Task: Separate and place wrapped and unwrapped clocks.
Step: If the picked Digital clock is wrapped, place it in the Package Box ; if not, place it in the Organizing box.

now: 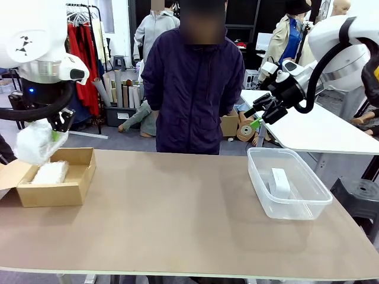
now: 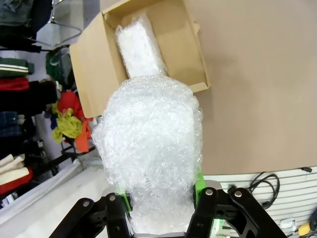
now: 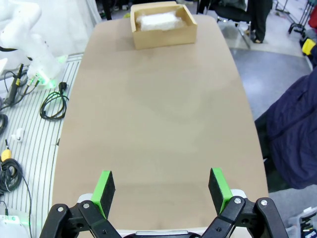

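Now the left gripper (image 2: pixel 161 198) holds a wrapped clock (image 2: pixel 151 153) above the box (image 1: pixel 71 190) at the table's (image 1: pixel 177 213) left edge, ready to lower in; the right gripper (image 3: pixel 161 191) gapes wide, empty.

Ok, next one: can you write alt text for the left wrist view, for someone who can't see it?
The left gripper holds a bubble-wrapped bundle between its green pads, raised above the near edge of an open cardboard box. A second wrapped bundle lies inside the box, which sits at the edge of the brown table.
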### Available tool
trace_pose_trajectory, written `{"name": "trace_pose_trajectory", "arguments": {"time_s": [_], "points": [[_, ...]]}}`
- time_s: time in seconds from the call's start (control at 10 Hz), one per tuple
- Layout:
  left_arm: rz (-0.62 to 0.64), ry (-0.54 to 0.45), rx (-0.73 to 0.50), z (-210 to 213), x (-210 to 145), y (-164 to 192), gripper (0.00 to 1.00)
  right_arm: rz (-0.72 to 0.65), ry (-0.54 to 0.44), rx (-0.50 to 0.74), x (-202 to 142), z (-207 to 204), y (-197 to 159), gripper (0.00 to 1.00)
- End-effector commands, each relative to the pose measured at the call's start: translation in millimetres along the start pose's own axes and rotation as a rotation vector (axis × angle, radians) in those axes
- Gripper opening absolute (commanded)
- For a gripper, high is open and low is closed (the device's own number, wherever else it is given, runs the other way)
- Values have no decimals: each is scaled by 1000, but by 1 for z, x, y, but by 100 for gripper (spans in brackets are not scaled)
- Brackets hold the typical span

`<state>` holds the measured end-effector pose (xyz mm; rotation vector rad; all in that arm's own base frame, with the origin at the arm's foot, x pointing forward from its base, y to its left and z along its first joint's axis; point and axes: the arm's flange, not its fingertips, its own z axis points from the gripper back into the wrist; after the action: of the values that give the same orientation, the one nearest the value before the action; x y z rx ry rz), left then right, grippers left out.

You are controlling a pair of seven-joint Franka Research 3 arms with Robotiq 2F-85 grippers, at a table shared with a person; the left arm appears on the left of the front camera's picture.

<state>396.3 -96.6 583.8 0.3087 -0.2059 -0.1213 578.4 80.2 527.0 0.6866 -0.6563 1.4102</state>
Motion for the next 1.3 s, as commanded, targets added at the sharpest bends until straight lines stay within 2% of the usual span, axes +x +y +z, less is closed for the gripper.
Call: {"name": "trace_pose_trajectory", "arguments": {"time_s": [0.0,0.7,0.8,1.0,1.2], "points": [[-15,1,4,4,-3,3,0,3,5,-2,1,1,2,100],[-4,4,1,0,-1,-1,0,3,5,-2,1,1,2,100],[90,79,0,-2,7,-7,0,3,5,-2,1,1,2,100],[136,153,-38,-16,29,-12,0,3,5,-2,1,1,2,100],[161,181,-90,-32,54,-18,0,3,5,-2,1,1,2,100]]}}
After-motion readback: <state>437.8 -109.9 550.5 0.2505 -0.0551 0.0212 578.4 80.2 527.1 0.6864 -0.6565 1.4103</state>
